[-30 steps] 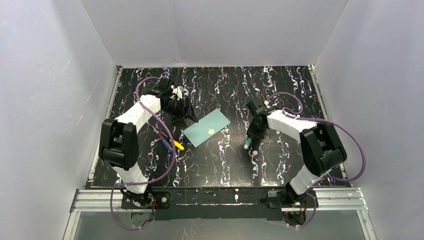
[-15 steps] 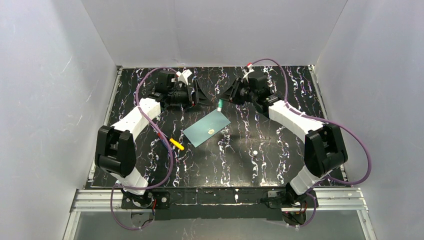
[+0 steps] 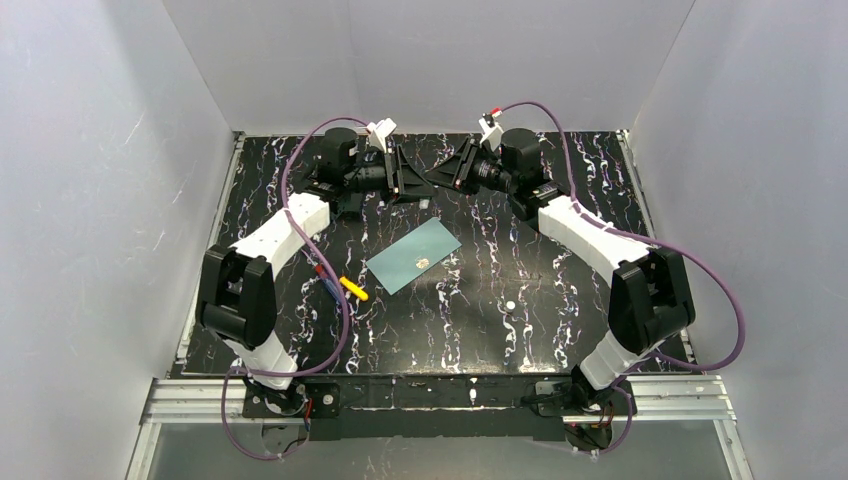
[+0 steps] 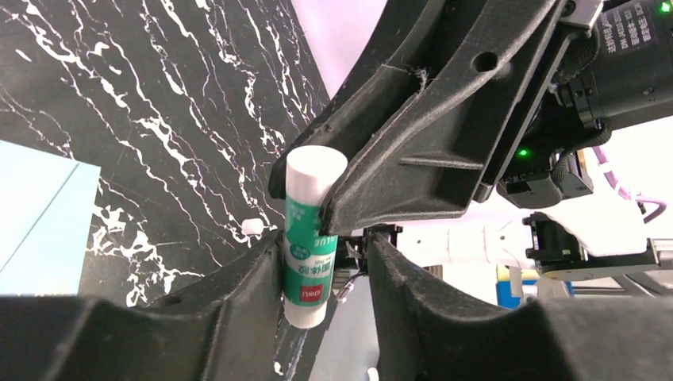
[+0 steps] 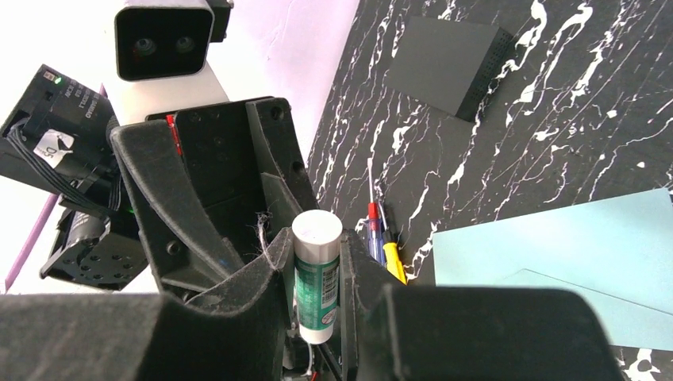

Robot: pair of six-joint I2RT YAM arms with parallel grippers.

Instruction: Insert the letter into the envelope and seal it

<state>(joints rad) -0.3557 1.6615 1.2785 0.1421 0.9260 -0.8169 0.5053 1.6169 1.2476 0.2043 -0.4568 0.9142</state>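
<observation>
**A:** Why are both arms raised beyond the far edge of the teal envelope [image 3: 414, 256]?

**B:** They meet over a glue stick [image 5: 317, 278]. The right gripper [image 3: 442, 178] is clamped on its green-labelled body. The left gripper [image 3: 415, 184] has one finger against the stick's end, with a gap showing at the other, so its jaws stand apart and are not clamped. I'd guess a two-handed job, passing or twisting it ready for the flap.

**A:** And the small white piece [image 3: 509, 304] to the envelope's near right?

**B:** Possibly the stick's cap, but it is too small to be sure. The screwdrivers [image 3: 340, 283] lie just off the envelope's left corner, out of the way.

**A:** Where's the letter?

**B:** It is not visible in any view. It is probably inside the envelope already, though I can't confirm that, so which way it points can't be told.

**A:** The envelope, then?

**B:** It lies flat on the table with nothing touching it, its long axis running diagonally from near-left to far-right. A fold line crosses it in the right wrist view, but I can't tell whether the flap is down.
</observation>
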